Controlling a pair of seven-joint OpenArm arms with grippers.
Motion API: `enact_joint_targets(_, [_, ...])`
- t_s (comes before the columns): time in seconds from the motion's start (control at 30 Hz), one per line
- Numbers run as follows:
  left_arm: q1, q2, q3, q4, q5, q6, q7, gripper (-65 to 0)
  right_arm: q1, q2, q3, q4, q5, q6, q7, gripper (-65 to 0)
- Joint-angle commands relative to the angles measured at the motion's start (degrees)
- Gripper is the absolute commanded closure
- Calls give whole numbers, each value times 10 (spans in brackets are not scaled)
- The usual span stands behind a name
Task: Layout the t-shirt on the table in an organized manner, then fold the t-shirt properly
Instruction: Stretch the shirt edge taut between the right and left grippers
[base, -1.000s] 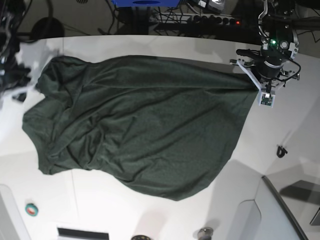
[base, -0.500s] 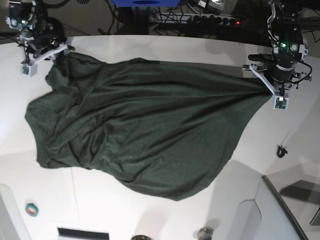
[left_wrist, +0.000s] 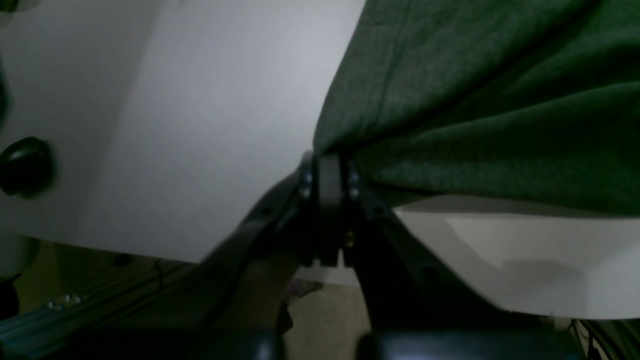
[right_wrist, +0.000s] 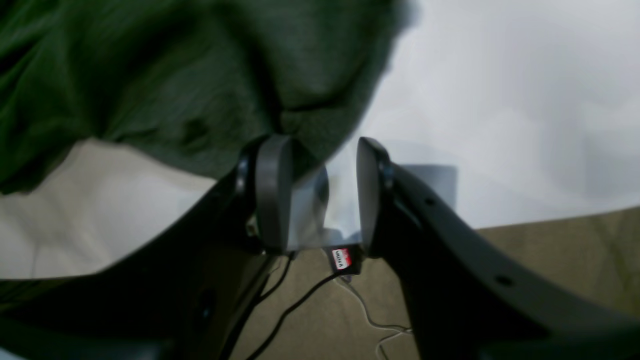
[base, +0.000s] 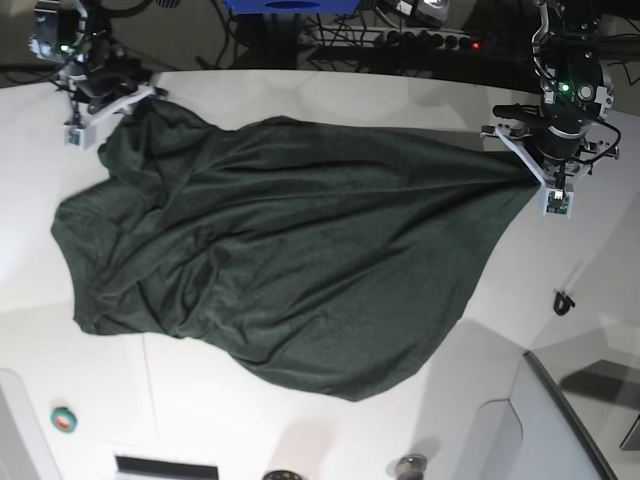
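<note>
While the shirt (base: 280, 250) lies spread but rumpled across the middle of the table (base: 330, 90), reaching from the far left corner to the far right edge, its hold is uneven. The left gripper (left_wrist: 327, 165) has its jaws clamped tight on a corner of cloth, and tension folds fan out from that pinch. The right gripper (right_wrist: 320, 192) stands part open, jaws apart, with cloth bunched against one pad; whether it grips anything I cannot tell, and it looks more likely not.

If the left arm pulls outward now, the shirt would probably slide as a whole toward the right edge instead of flattening, since the opposite corner seems loose. The near hem sags in a curve toward the front edge, and its deep wrinkles could be locked in by an early fold.

Both arms sit at the far edge, wrists angled down toward the tabletop.
</note>
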Motion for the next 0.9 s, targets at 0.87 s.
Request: enact_joint_targets(0.87, [0,-5,-2,12,2,3,-8,0,-27,13,75,212,7,-2,-147,-8])
